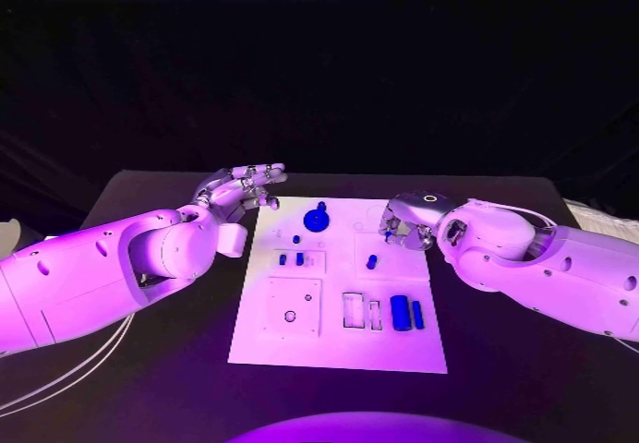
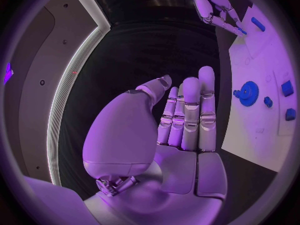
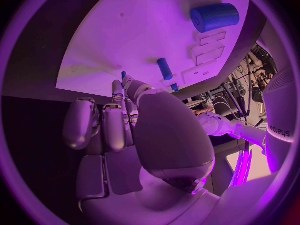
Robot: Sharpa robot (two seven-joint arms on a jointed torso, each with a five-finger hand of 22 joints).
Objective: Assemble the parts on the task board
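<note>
My left hand (image 1: 247, 187) is empty, fingers (image 2: 190, 115) straight and together. My right hand (image 1: 403, 224) pinches a small blue peg (image 1: 389, 236); it looks light, stiff, slick, best held mid-length, with the task board (image 1: 400, 346) just under the fingertips

task board (image 1: 267, 346): looking smooth, matt plastic | counter (image 1: 147, 388): showing matt black | left robot hand (image 2: 187, 120): gleaming glossy metal

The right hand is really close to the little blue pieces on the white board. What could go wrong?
The right hand has its fingertips down at the task board's far right edge, holding a small blue peg. It could drop that peg so it rolls away. Pressing on the edge might also slide the board, shaking the blue cylinders lying nearer the robot. The left hand hangs open beside the board, not steadying it.
</note>
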